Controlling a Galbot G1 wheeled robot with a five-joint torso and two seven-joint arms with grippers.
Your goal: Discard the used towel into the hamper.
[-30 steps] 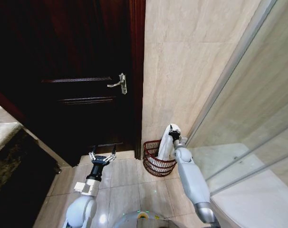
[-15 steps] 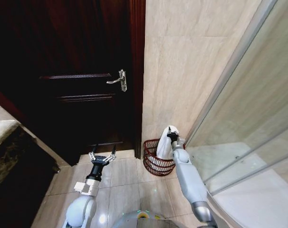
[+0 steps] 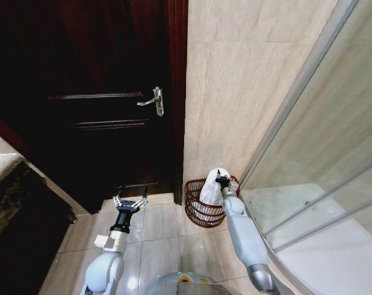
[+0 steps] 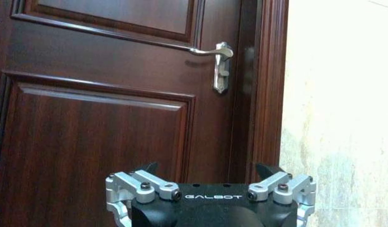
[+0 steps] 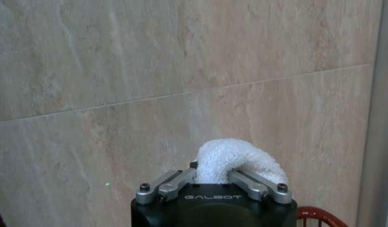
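Low and right of centre in the head view, my right pincer [image 3: 219, 179] is clamped on the white towel [image 3: 209, 192], which hangs down into the hamper [image 3: 201, 215] on the floor by the tiled wall [image 3: 235, 92]. My left pincer [image 3: 128, 202], fingers apart, waits at lower left before the door [image 3: 100, 110].

Dark wooden door [image 3: 106, 92] beside tiled wall [image 3: 235, 80].
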